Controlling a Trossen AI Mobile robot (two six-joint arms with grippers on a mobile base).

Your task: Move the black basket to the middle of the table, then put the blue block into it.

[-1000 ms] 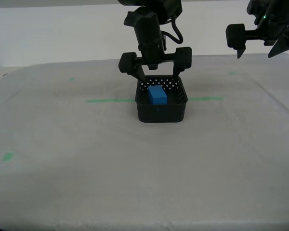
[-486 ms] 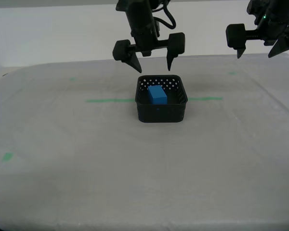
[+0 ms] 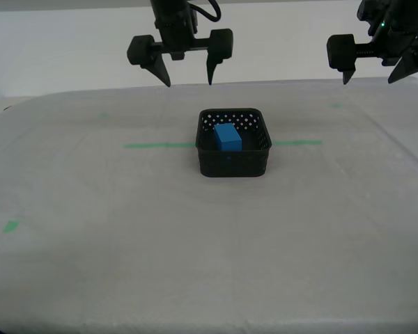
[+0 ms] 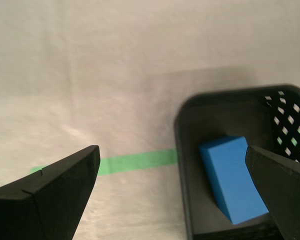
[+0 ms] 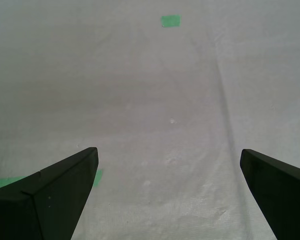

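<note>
Basket (image 3: pixel 233 159): one, black; one blue block (image 3: pixel 228 136) inside

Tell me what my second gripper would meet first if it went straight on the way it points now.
Probably bare table. My second gripper is open, with cloth and green tape ahead; the basket with the block lies beside one finger. Depth is unclear.

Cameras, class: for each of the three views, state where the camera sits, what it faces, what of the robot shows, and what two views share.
Exterior view: on the robot, off the arms, facing across the table at the black basket; both arms hang above.
Second wrist view: on my second gripper, looking down at the basket and blue block; its open fingers show.
First wrist view: on my first gripper, facing bare cloth and green tape marks.
Shared: exterior and second wrist views both show the block inside the basket.
</note>
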